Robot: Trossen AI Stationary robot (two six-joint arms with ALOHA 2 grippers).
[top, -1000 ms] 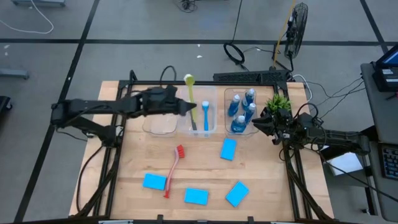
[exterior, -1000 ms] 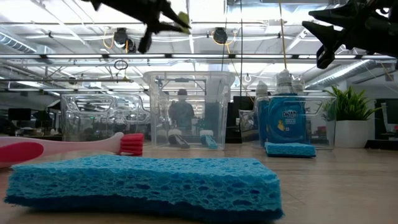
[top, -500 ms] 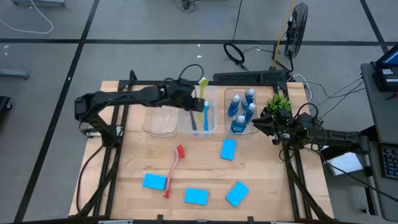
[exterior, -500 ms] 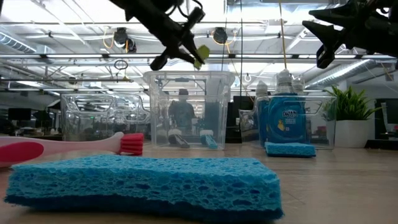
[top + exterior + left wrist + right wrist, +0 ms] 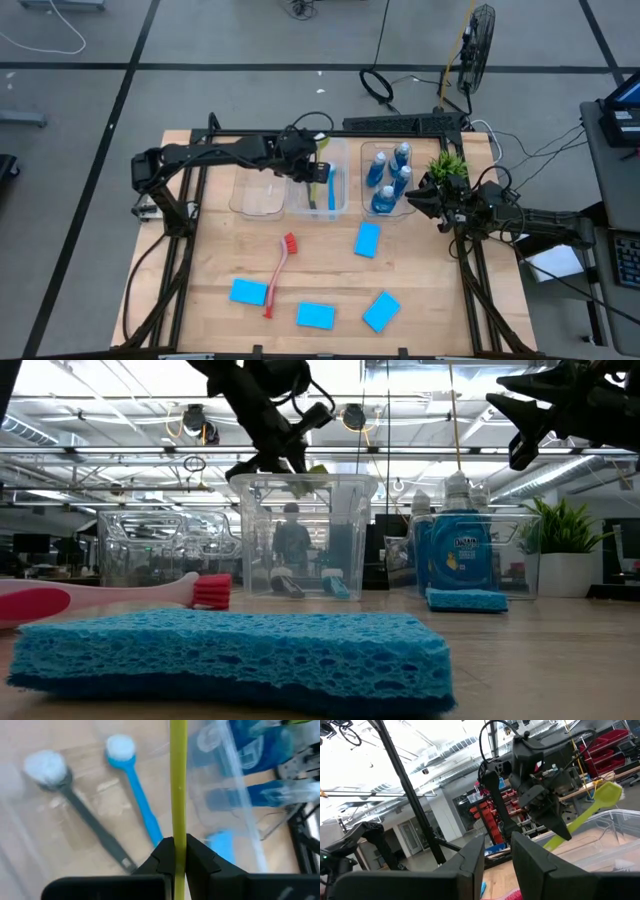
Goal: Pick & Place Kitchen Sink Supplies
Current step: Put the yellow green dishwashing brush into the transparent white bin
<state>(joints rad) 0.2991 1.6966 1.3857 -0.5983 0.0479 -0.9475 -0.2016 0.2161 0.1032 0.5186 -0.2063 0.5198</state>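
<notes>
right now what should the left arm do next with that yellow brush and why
Probably lower it a little further, then let go. The left gripper is shut on the yellow-green brush right above the middle bin, where the blue brush and grey brush already lie.

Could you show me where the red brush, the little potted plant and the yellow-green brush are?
red brush [image 5: 277, 272]: high view, middle of its handle.
potted plant [image 5: 447, 165]: high view, its green leaves.
yellow-green brush [image 5: 178, 780]: left wrist view, its slim handle above the fingers.

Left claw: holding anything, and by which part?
Left claw, shut on the yellow-green brush, grips its slim handle above the middle bin. Right claw holds nothing.
</notes>
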